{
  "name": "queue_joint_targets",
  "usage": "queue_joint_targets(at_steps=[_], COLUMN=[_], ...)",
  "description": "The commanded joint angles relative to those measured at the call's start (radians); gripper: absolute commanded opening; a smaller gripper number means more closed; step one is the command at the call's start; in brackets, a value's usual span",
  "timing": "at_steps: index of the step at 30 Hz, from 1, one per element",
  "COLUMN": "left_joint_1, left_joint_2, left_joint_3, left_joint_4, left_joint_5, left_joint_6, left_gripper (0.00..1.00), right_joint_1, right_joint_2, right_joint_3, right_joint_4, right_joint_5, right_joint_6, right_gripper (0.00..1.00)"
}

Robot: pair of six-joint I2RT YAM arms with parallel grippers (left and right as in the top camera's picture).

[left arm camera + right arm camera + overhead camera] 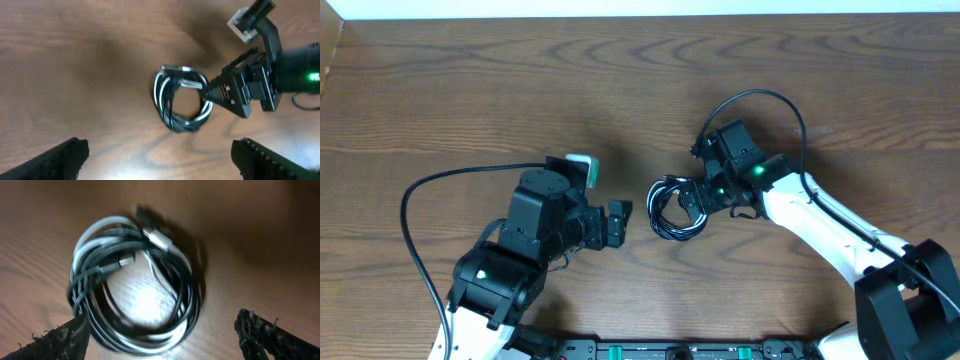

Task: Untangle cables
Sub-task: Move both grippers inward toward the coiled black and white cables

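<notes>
You have one coiled bundle of thin black and white cables (182,124) on the brown wooden tabletop (470,90), lying between two spread end effectors: right end effector (690,205) at its rim, left end effector (620,220) standing off.

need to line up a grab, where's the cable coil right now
In the overhead view the cable coil lies just right of centre, between the left hand and the right hand, nearer the right one.

The left arm (535,218) and right arm (810,215) are black housings on white links. A green light (757,172) glows on the right one; the left gripper (160,161) has black ribbed fingers (270,160).
</notes>
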Motion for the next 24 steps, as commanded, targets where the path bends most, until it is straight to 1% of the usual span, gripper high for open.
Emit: queue_joint_targets(at_steps=[1,4,6,10,12,19,24], left_joint_1=[-0.004,-0.004,-0.008,-0.051,-0.083,-0.197,-0.244], left_joint_2=[0.043,0.133,0.201,0.317,0.362,0.456,0.527], left_joint_3=[0.021,0.021,0.021,0.021,0.021,0.021,0.021], left_joint_4=[0.012,0.017,0.031,0.080,0.099,0.112,0.140], left_joint_5=[-0.039,-0.038,-0.035,0.022,0.037,0.035,0.000], left_joint_6=[0.011,0.007,-0.002,-0.016,-0.044,-0.079,-0.079], left_gripper=[0.83,0.81,0.77,0.75,0.75,0.75,0.75], right_joint_1=[-0.008,-0.031,-0.050,-0.097,-0.129,-0.245,-0.258], right_joint_2=[-0.060,-0.118,-0.159,-0.226,-0.245,-0.250,-0.250], right_joint_3=[0.014,0.015,0.015,0.015,0.015,0.015,0.015], right_joint_4=[0.029,0.056,0.063,0.048,0.029,-0.042,-0.068], right_joint_5=[0.024,0.071,0.124,0.192,0.208,0.200,0.158], right_joint_6=[0.034,0.038,0.061,0.064,0.064,0.064,0.063], right_gripper=[0.92,0.95,0.98,0.99,0.99,0.99,0.99])
